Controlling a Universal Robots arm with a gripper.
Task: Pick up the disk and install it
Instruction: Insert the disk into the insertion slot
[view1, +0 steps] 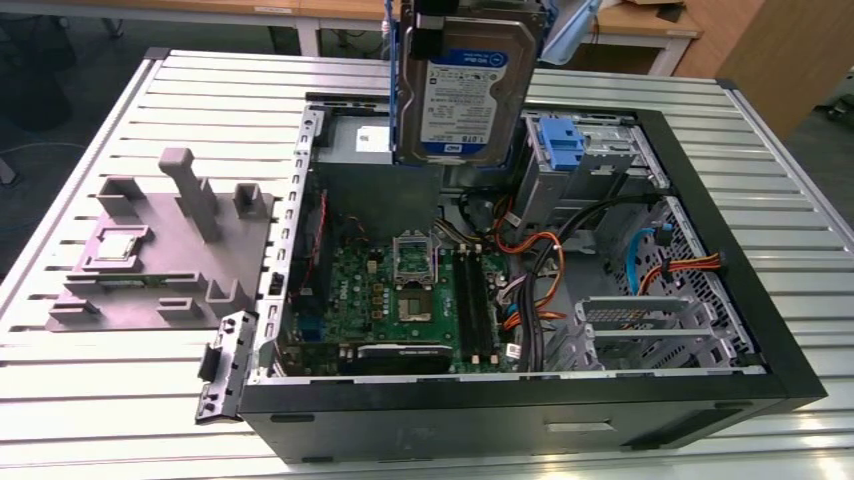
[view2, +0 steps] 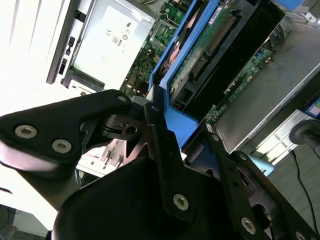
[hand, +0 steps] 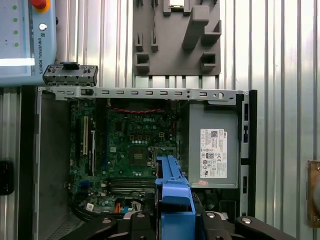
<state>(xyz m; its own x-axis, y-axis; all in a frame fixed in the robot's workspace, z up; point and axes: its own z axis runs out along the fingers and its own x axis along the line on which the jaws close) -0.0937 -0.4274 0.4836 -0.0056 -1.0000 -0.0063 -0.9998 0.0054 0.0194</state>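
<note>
Gripper (view2: 182, 121), black, clenched on blue plastic rails (view2: 165, 57) of flat silver-grey disk (view2: 215, 50) in second wrist view, circuit side showing. Exterior view: hangs upright above open black computer case (view1: 787, 380), white-and-blue label outward. First wrist view: poised over green motherboard (hand: 130, 150). Probably stiff, dense, shock-sensitive; best held by rails.

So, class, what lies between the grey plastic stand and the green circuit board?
The computer case's metal side wall stands between them, in the exterior view.
</note>
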